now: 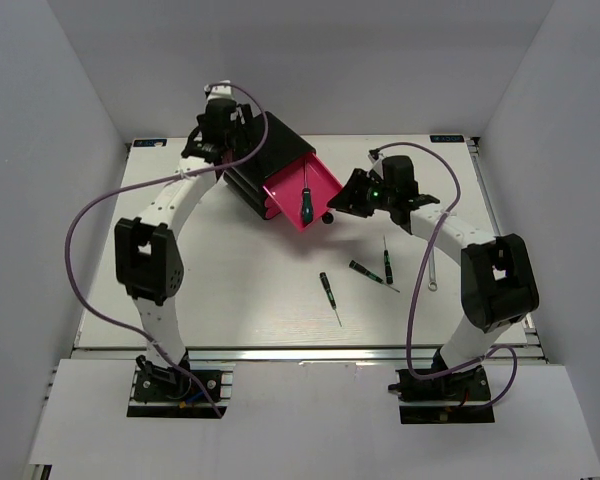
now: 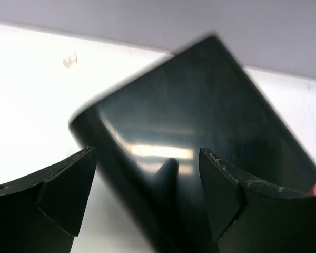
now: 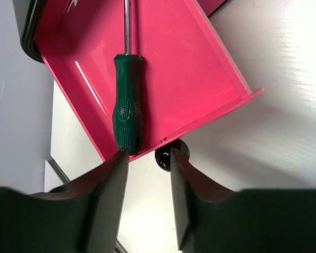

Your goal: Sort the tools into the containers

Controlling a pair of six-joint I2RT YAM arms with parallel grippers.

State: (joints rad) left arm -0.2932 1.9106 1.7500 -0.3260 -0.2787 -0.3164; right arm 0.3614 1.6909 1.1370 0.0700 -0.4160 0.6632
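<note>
Evidently the green-and-black screwdriver (image 3: 127, 105) lay inside the open pink drawer (image 3: 195, 68), its shaft toward the top of the right wrist view and its handle end close to the drawer's front wall. The right hand (image 3: 149, 158) was slightly spread and held nothing; the black knob (image 3: 166, 156) sat at its fingertips, nearer the right-of-frame one. The left hand (image 2: 146, 153) was spread wide at the black casing (image 2: 200, 121); whether it touched could not be told.

The step looked to be shutting this drawer. It would go best as a slow push straight along the drawer's slide line, with the casing braced so it would not skid. 3 precision screwdrivers (image 1: 328, 290) and 1 wrench (image 1: 432, 272) waited on the table (image 1: 230, 290), lower right of centre.
</note>
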